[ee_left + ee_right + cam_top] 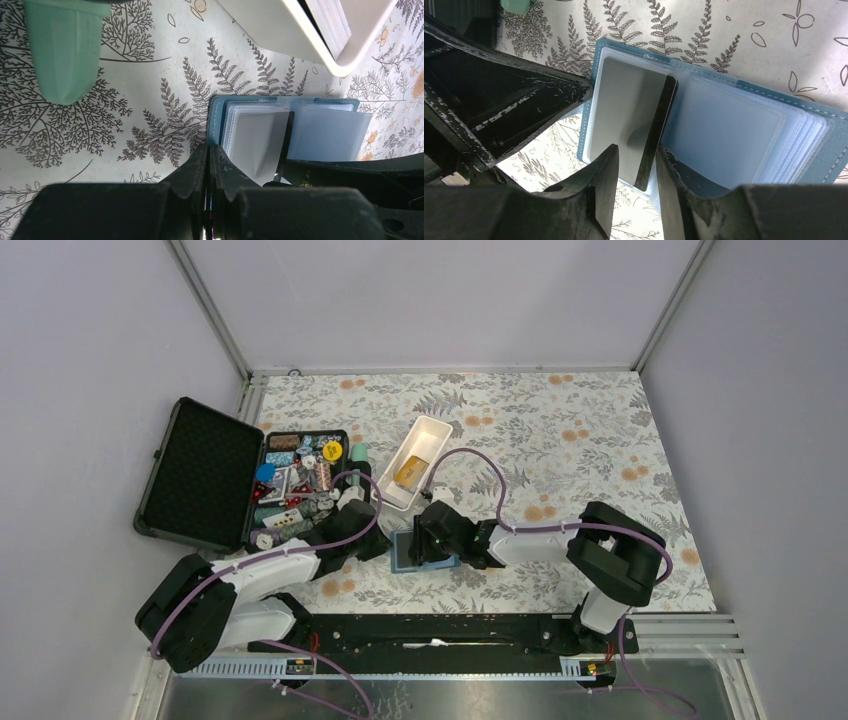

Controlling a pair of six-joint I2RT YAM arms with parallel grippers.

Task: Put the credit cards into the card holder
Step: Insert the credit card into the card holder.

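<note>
The teal-blue card holder (425, 560) lies open on the patterned table, its pale clear pages (734, 135) fanned out. A dark credit card (658, 131) lies flat in the left page's clear pocket, with a strip of it sticking out. My right gripper (636, 150) straddles this strip's near end with its jaws apart, and a gap shows beside the left finger (606, 175). My left gripper (210, 146) is shut on the holder's teal cover (216, 117) at its left edge. A golden-orange card (408, 472) lies in the white tray (432, 423).
A black foam-lined case (200, 475) lies open at the left, with a tray of colourful trinkets (300, 485) beside it. A mint-green object (67, 50) stands just beyond the left gripper. The white tray's corner (320, 52) is close behind the holder.
</note>
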